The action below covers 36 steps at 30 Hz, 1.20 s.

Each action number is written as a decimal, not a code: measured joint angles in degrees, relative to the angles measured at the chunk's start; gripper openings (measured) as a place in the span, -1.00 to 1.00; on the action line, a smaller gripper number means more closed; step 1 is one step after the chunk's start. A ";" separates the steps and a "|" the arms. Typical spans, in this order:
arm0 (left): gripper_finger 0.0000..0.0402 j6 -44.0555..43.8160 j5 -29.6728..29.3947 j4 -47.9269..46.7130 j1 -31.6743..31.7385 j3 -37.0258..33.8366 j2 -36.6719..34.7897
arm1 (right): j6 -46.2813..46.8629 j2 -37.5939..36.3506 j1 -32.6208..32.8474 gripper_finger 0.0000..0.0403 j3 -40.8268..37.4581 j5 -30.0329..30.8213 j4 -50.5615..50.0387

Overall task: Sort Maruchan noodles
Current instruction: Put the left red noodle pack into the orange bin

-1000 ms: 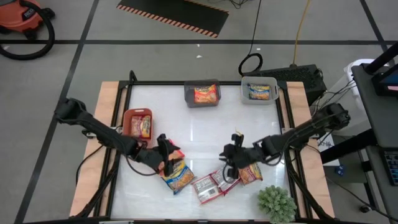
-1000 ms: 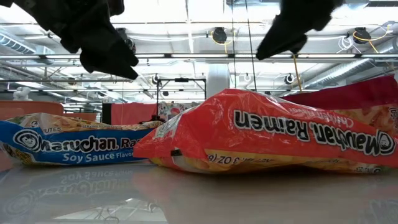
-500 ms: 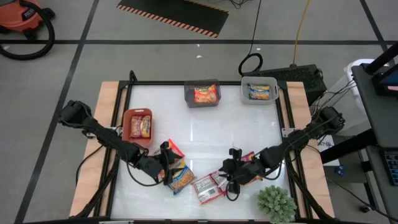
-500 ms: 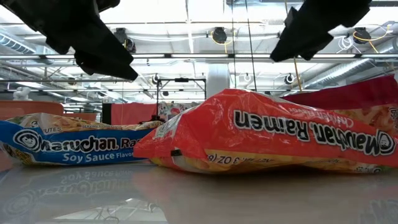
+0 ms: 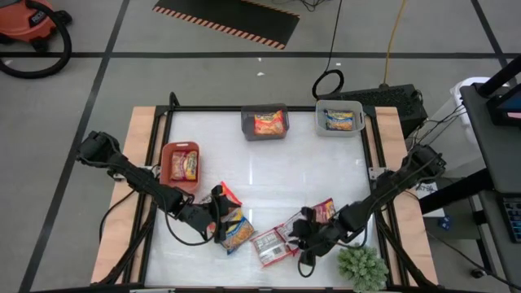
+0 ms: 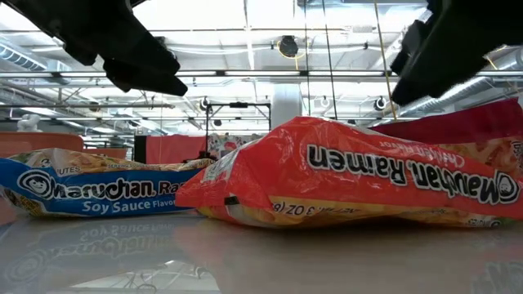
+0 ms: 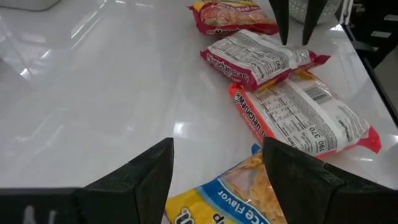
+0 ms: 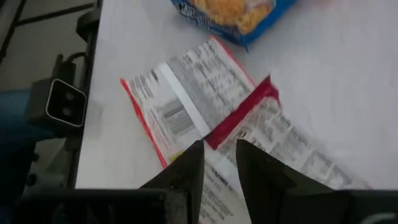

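Several Maruchan noodle packets lie flat near the table's front edge. They are a blue one [image 5: 234, 232], two red ones back side up [image 5: 266, 246] [image 5: 290, 234], a red one [image 5: 326, 210] and another red one [image 5: 230, 194]. My left gripper [image 5: 221, 218] hangs open above the blue packet's [image 7: 249, 202] left end, its fingers wide apart. My right gripper [image 5: 299, 242] hovers over the two back-side-up red packets [image 8: 180, 112] [image 8: 280, 143]. It is open by a narrow gap, with nothing between its fingers. In the low view both grippers [image 6: 143, 69] [image 6: 445, 57] stand well above the packets.
A red bin [image 5: 166, 163] stands at the left. A grey bin [image 5: 247, 130] and a white bin [image 5: 321, 124] stand at the far edge. Each holds a packet. A small green plant [image 5: 362, 267] sits at the near right corner, close to my right arm.
My right gripper has swung toward the table's near edge and come down over the two back-side-up red packets. My left gripper has shifted a little toward the near edge, over the blue packet, and then kept still.
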 joint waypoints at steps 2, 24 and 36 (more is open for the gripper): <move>0.25 0.53 0.00 0.02 0.21 0.00 0.00 | 1.13 0.00 0.47 -0.55 0.00 -0.02 0.15; 0.25 1.73 0.11 0.11 3.77 0.00 0.00 | -2.17 4.41 10.90 -0.22 0.04 12.30 4.32; 0.25 0.63 0.25 0.09 3.77 0.00 0.00 | -10.67 8.36 11.94 -0.25 0.03 15.26 9.37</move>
